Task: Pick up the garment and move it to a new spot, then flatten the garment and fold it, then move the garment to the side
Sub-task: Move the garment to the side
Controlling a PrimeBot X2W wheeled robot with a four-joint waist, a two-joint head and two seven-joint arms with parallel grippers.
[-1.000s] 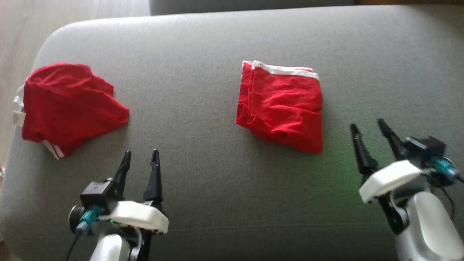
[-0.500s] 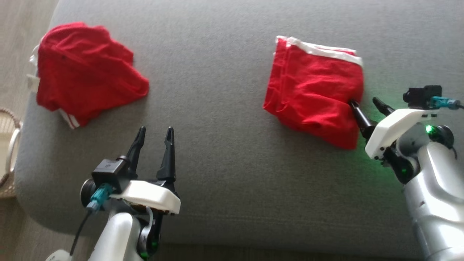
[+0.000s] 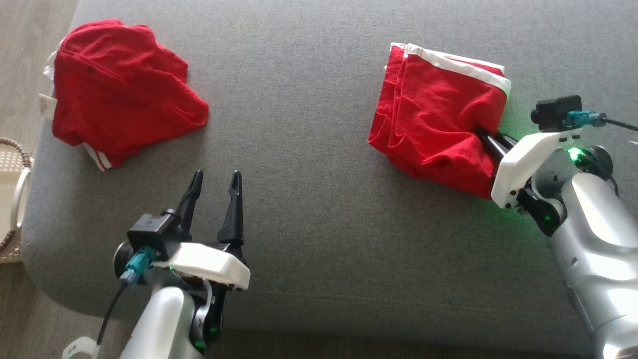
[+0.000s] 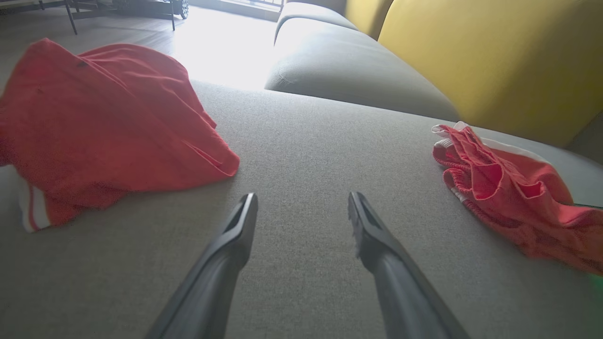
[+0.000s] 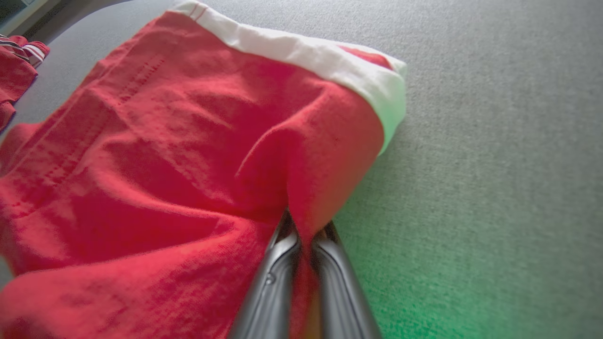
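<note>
Firmly, right end effector (image 5: 305, 221) pinches folded red garment (image 3: 438, 114); left end effector (image 3: 217, 174) gapes wide.

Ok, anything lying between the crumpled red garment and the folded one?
Nothing: bare grey cushion runs from the crumpled garment to the folded garment, plain in the head view and the left wrist view.

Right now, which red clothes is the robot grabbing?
Look at the big grey cushion. On its right side lies the folded red garment, pinched by the right gripper. Unlike the crumpled garment at the left, it shows a broad white band.
</note>
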